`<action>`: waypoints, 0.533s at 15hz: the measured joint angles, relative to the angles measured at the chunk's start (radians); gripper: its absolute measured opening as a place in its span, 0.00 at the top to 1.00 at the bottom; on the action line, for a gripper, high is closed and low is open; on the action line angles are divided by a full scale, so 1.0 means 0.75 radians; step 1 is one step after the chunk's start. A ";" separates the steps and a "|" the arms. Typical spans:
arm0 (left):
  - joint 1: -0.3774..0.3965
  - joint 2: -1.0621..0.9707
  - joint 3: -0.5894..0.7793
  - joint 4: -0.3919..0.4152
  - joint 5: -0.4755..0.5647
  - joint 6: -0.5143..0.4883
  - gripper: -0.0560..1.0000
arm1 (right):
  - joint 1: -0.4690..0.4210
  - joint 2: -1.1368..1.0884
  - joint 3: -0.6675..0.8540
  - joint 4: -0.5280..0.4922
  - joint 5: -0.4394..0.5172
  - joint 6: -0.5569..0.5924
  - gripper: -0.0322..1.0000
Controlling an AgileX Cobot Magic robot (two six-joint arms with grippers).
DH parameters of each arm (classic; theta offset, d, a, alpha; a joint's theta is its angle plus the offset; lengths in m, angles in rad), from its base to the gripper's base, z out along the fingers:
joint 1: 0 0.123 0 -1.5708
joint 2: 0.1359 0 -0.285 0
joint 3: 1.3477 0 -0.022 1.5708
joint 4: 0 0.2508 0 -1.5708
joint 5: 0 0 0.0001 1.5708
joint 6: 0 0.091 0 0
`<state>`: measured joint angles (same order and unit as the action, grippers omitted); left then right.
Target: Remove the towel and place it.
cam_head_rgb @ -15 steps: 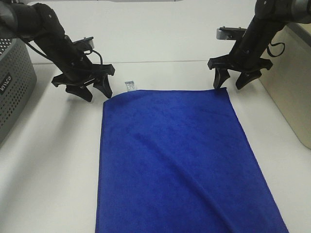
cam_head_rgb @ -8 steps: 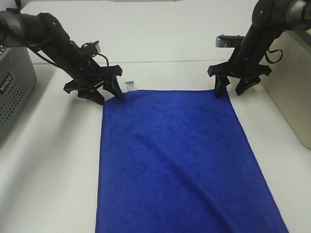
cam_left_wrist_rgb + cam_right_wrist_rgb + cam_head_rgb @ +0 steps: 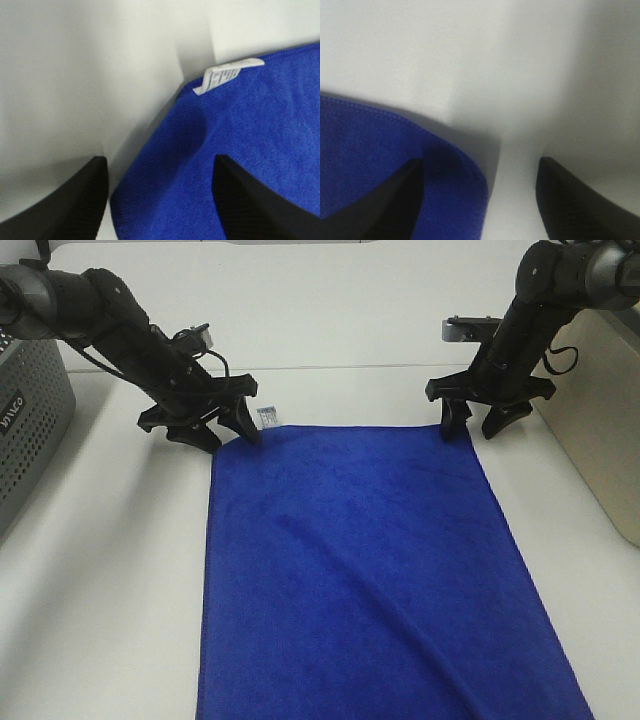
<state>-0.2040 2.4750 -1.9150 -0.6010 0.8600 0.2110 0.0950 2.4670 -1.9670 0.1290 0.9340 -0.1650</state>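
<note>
The royal-blue towel (image 3: 370, 570) lies flat on the white table, its small white tag (image 3: 266, 417) at the far left corner. My left gripper (image 3: 228, 435) is open and low over that corner, one finger on the cloth, one on the bare table. In the left wrist view the towel corner (image 3: 230, 165) and tag (image 3: 225, 76) lie between the open fingers (image 3: 65, 200). My right gripper (image 3: 477, 430) is open at the far right corner. In the right wrist view the towel corner (image 3: 395, 155) sits under one finger (image 3: 385, 205).
A grey perforated basket (image 3: 25, 420) stands at the left edge. A beige bin (image 3: 600, 410) stands at the right edge. The white table (image 3: 100, 570) runs bare on both sides of the towel and behind it.
My left gripper has moved right and down onto the towel's far left corner by the tag. My right gripper has lowered slightly at the far right corner. The towel has not moved.
</note>
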 joint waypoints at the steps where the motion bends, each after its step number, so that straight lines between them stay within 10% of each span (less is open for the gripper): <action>1: 0.000 0.000 0.000 0.000 0.000 0.005 0.41 | 0.001 0.001 0.000 0.000 -0.009 0.000 0.35; 8: 0.000 0.003 0.000 -0.016 0.000 0.031 0.45 | 0.060 0.017 -0.011 0.000 -0.045 0.004 0.51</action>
<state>-0.2040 2.4770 -1.9150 -0.6130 0.8600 0.2340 0.1400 2.4800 -1.9750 0.1290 0.9000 -0.1620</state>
